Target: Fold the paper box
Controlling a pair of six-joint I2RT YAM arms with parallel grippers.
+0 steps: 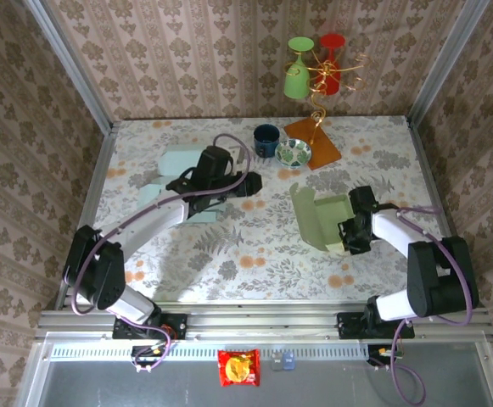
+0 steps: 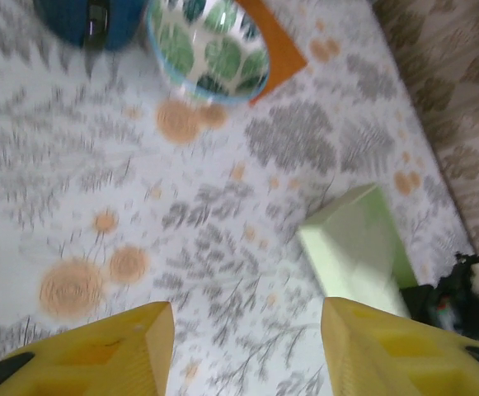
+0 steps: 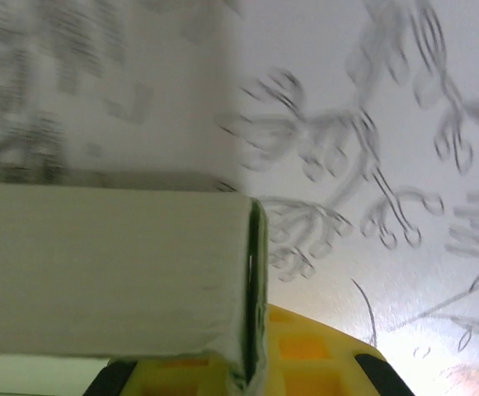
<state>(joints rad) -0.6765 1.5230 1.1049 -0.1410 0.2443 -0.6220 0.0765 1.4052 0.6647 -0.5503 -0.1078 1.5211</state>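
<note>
The paper box (image 1: 322,216) is pale green and part folded, with one flap standing up on its left side; it lies right of the table's middle. My right gripper (image 1: 346,235) is shut on the box's front wall, and the right wrist view shows that wall's edge (image 3: 254,280) pinched between the yellow fingers (image 3: 313,355). My left gripper (image 1: 251,181) hovers over the bare tablecloth left of the box, apart from it. In the left wrist view the left gripper (image 2: 247,330) is open with only tablecloth between its fingers, and the green box (image 2: 359,247) lies ahead to the right.
A dark blue cup (image 1: 266,138), a patterned bowl (image 1: 294,152) and an orange mat (image 1: 314,140) with a wire stand holding a green and a red glass (image 1: 314,72) sit at the back. Flat pale blue paper pieces (image 1: 182,161) lie under the left arm.
</note>
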